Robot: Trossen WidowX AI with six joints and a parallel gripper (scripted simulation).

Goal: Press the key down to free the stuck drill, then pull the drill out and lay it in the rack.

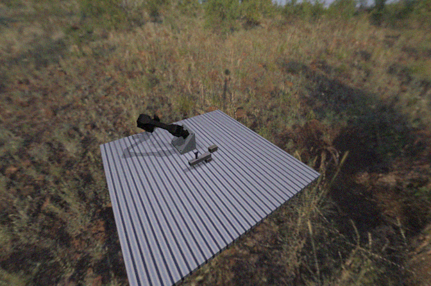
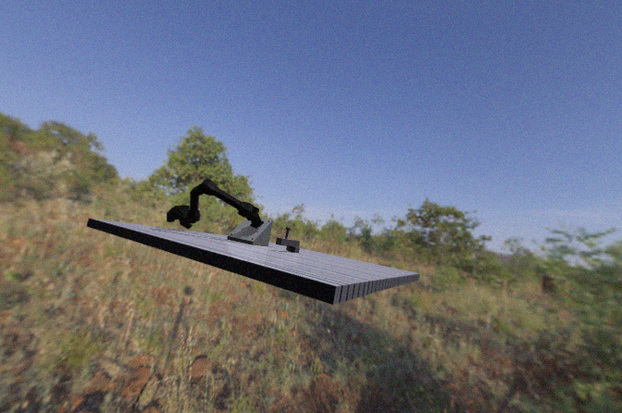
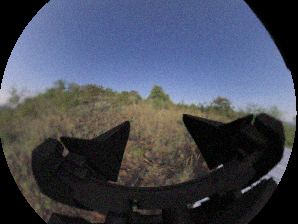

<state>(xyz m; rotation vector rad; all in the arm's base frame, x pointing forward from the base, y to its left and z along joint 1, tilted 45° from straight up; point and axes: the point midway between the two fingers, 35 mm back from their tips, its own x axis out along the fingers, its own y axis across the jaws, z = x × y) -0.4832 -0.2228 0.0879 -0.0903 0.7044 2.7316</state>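
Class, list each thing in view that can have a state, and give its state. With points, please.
Jaws: wide apart, nothing between them.
Arm (image 1: pixel 163 125) (image 2: pixel 224 195): bent, reaching away from the small blocks.
Dark T-topped piece (image 1: pixel 195 154) (image 2: pixel 288 232): upright.
Slatted table (image 1: pixel 222 202) (image 2: pixel 292 267): bearing the arm's mount.

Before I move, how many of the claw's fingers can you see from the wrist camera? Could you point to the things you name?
2: one finger (image 3: pixel 111 147) on the left side of the wrist picture, the other finger (image 3: pixel 206 135) on the right, standing well apart. Neither fingertip is hidden there.

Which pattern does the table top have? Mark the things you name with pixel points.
The table top (image 1: pixel 202 208) (image 2: pixel 292 265) has dark and pale stripes, clearest in the top view.
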